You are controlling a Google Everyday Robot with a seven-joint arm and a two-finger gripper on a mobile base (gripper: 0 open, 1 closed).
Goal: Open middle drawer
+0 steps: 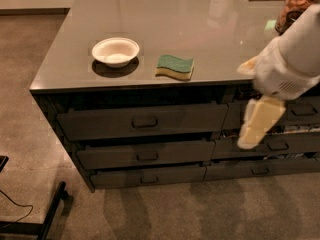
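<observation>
The middle drawer [145, 154] is a wide dark grey-brown front with a small rectangular handle [147, 156] at its centre. It sits under the taller top drawer [142, 121] and above the slim bottom drawer [147, 176]. My gripper [248, 139], with cream-coloured fingers on a white arm [292, 59], hangs in front of the right-hand drawer stack. It is to the right of the middle drawer's front, about level with its upper edge, and apart from the handle.
On the grey counter [165, 19] lie a white bowl [115, 50] and a green-and-yellow sponge [175, 66]. A jar [295, 6] stands at the back right. A second drawer stack [280, 146] is on the right. A black stand base [50, 216] rests on the floor at lower left.
</observation>
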